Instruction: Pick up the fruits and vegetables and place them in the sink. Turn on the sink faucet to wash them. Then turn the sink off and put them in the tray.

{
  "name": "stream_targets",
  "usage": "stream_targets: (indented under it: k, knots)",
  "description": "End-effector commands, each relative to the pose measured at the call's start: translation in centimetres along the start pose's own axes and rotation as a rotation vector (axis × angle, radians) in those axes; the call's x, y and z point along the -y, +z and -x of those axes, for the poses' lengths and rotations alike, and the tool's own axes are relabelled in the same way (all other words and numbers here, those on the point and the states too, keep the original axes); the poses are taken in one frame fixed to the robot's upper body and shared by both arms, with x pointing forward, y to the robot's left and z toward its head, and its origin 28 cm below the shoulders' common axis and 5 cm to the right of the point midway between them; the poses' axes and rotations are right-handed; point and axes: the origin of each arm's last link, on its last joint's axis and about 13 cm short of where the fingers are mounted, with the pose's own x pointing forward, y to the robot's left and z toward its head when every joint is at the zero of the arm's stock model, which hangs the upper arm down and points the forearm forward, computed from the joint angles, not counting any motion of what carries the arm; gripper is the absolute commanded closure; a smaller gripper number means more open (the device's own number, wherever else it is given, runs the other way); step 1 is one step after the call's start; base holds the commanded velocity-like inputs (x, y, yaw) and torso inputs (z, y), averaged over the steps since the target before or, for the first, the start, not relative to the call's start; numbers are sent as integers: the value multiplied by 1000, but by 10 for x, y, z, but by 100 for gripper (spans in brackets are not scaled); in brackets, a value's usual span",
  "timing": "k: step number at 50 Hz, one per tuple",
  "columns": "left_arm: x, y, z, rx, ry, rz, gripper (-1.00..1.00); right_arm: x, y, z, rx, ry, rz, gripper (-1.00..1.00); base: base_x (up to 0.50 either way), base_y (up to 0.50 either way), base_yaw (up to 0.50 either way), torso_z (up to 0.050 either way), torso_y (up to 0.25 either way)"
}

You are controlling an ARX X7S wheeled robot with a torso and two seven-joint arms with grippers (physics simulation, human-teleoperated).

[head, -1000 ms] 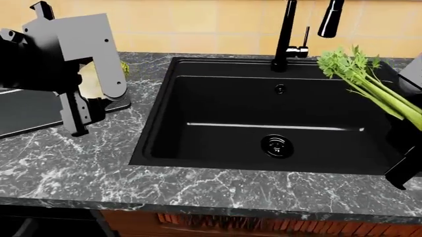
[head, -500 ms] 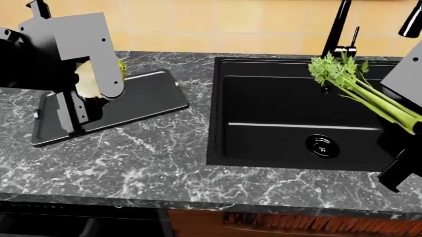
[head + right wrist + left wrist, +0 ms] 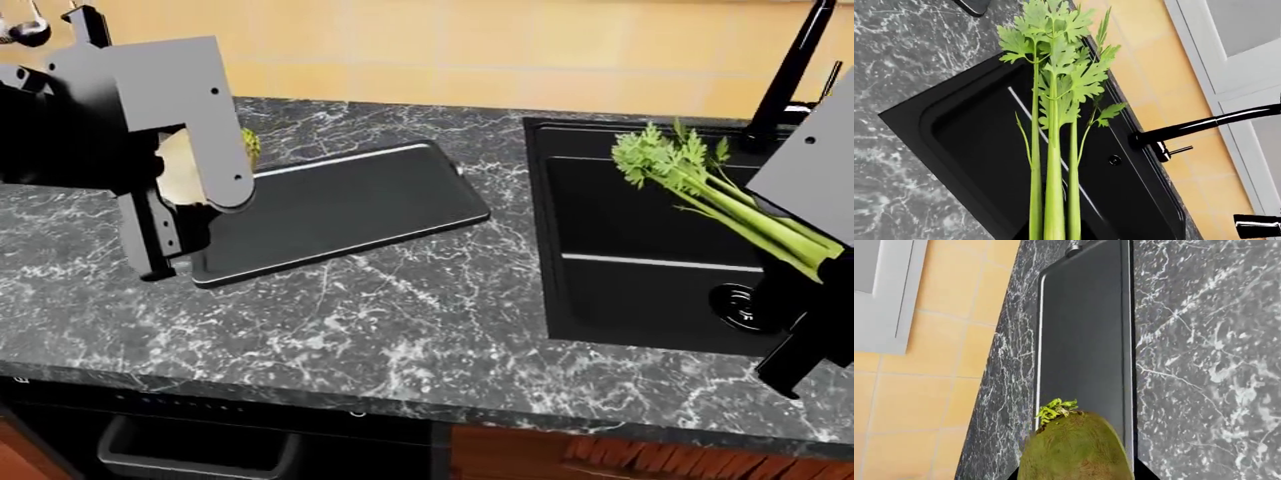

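Observation:
My left gripper (image 3: 180, 200) is shut on the pale round bulb (image 3: 178, 165) and holds it above the left end of the flat black tray (image 3: 347, 205). In the left wrist view the bulb (image 3: 1077, 450) looks olive-green with a small green sprout, and the tray (image 3: 1087, 340) lies below it. My right gripper (image 3: 801, 272) is shut on the celery stalk (image 3: 701, 190), held tilted above the black sink (image 3: 627, 290). The right wrist view shows the celery (image 3: 1054, 130) over the sink (image 3: 967, 145), with the black faucet (image 3: 1201, 125) and its thin lever (image 3: 1179, 149). The faucet column (image 3: 798, 60) stands at the back right.
The dark marble counter (image 3: 400, 320) runs between the tray and the sink. A tiled wall (image 3: 441, 50) stands behind it. The round drain (image 3: 738, 303) shows in the basin. The counter's front edge is near, with cabinet fronts (image 3: 200, 445) below.
The view has swung left: the sink and faucet slid to the right and the whole tray came into sight. Both grippers keep their hold on the bulb and the celery.

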Motion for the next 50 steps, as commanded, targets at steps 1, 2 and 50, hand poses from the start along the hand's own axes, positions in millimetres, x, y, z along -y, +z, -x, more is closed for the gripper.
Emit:
stream_targets:
  k: [1,2,50]
  knots:
    - [-2,2,4,13,43,-8,100,2,1,1,16,-44,13,100,0,0,500,0,0]
    - [-2,2,4,13,42,-8,100,2,1,1,16,-44,13,100,0,0,500,0,0]
    - [-1,4,0,16,27,-34,100,2,0,-3,4,-19,26,100,206,178,42,0,2]
